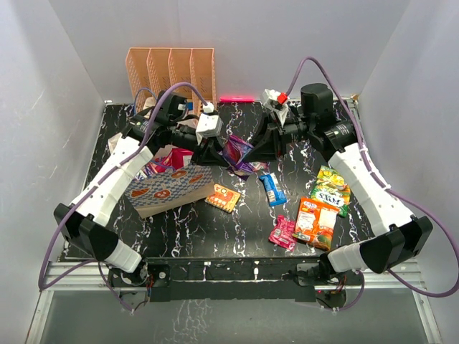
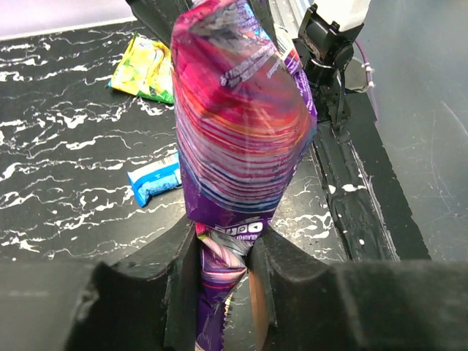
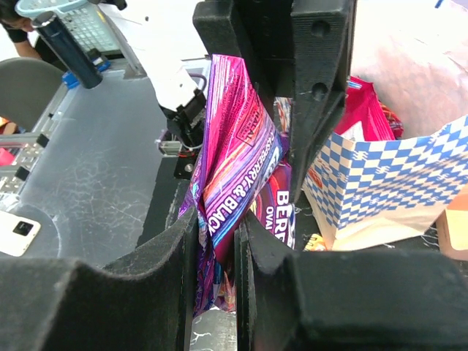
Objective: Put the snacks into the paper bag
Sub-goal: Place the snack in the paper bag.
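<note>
The left gripper [image 2: 223, 252] is clamping one end of a purple-and-magenta striped foil packet [image 2: 241, 124]. The right gripper [image 3: 216, 234] is pinching the same packet from the opposite side. Just beside the left gripper, the white-and-tan blue-checkered paper bag [image 1: 172, 190] is sitting open and already holding some packets. Near the right gripper, a blue wrapped bar [image 1: 272, 188], green-yellow pouch [image 1: 331, 188], orange pouch [image 1: 315, 221], pink packet [image 1: 282, 233] and small orange packet [image 1: 223, 198] are lying on the table. The task is judged partly complete, with six snacks remaining.

On the marbled black table [image 1: 215, 229], a peach file rack [image 1: 172, 72] stands back-left.
</note>
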Motion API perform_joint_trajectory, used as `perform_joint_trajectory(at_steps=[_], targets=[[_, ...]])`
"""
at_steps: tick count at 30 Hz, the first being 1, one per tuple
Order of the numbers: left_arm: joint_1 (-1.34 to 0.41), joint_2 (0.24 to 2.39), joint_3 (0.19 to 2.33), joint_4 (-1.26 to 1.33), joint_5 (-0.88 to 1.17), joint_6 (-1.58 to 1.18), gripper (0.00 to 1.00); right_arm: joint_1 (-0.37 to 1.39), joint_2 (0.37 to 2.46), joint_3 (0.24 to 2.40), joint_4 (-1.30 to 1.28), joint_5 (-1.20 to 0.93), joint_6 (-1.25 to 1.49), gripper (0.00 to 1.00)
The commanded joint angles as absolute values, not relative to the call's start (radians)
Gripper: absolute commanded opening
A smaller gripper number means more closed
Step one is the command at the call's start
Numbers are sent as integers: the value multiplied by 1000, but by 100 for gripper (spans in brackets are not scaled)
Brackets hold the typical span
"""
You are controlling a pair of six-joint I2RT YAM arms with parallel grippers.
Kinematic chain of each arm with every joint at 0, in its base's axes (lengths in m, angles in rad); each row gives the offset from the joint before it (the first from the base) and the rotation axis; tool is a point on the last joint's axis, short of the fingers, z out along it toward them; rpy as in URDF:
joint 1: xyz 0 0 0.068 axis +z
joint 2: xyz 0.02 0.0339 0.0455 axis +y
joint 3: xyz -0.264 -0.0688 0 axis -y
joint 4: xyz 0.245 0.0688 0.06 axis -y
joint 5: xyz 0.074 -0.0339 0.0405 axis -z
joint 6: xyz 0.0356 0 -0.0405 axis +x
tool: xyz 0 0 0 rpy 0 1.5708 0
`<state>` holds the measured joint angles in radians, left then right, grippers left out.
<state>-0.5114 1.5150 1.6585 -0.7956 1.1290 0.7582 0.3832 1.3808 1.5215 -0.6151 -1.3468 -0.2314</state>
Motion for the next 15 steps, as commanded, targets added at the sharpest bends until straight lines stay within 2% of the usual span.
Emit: perform_joint_trajectory(at_steps=[1,3,6,11,15], targets=[[-516,1478,1660,-796,1192,784,18,387,1348,1505,-543,-1256,-234,13],[-516,1471,1667,-807,1174,793,10,384,1341,1501,-548,-1225,-242,19],[-516,1465,1686,-810,1139,771,0,372,1328,1500,-558,-1196,-253,33],[-509,1452,1715,-780,1096,705,0,331,1299,1509,-576,-1174,-255,71],[-494,1440,1739,-728,1075,617,0,281,1267,1519,-595,-1175,-255,92]])
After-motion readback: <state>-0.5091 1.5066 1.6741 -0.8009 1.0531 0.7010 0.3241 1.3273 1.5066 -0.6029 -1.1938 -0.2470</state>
